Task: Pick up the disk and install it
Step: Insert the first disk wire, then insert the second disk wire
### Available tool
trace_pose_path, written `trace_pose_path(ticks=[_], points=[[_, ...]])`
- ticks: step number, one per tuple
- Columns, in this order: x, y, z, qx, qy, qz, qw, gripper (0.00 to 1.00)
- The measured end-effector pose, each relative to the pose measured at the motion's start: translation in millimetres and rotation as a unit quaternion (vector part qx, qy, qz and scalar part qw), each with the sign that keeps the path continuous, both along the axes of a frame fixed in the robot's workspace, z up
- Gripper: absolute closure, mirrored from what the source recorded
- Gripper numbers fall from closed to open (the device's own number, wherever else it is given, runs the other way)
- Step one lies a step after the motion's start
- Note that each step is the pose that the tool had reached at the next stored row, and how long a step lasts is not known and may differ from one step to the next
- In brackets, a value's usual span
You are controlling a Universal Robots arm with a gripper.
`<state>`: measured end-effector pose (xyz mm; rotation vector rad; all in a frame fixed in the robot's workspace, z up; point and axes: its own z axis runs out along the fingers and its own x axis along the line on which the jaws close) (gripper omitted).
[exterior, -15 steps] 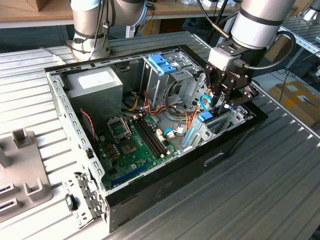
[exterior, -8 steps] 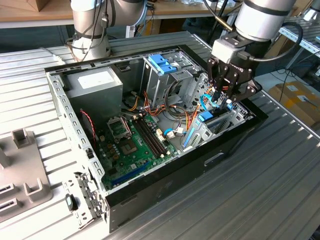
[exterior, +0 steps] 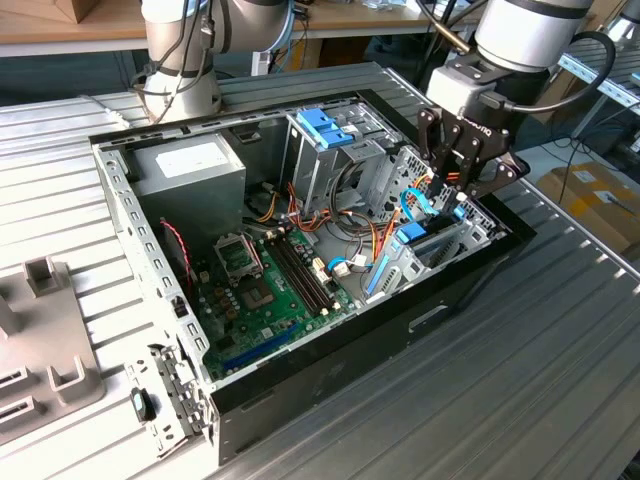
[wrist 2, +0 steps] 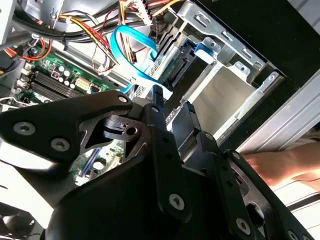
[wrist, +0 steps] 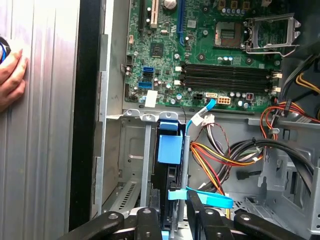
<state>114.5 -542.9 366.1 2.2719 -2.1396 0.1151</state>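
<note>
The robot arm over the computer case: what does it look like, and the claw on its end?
The arm is a thick tube, silver-white with a dark band, with a black cable looping beside it. Its gripper is black metal: angular linked bars studded with round silver screws.

A person's hand [wrist: 11, 75] is cut off by the first wrist view's edge.
</note>
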Motion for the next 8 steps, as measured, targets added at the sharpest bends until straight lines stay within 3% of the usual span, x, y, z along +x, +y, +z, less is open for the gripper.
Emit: trace_pose_path(ticks=[4, 8], points=[[0.0, 0.0, -0.2, 0.0000, 0.0000, -0.021, 0.99977, 0.65], [0.1, 0.0, -0.2, 0.0006, 0.0000, -0.021, 0.99977, 0.65]])
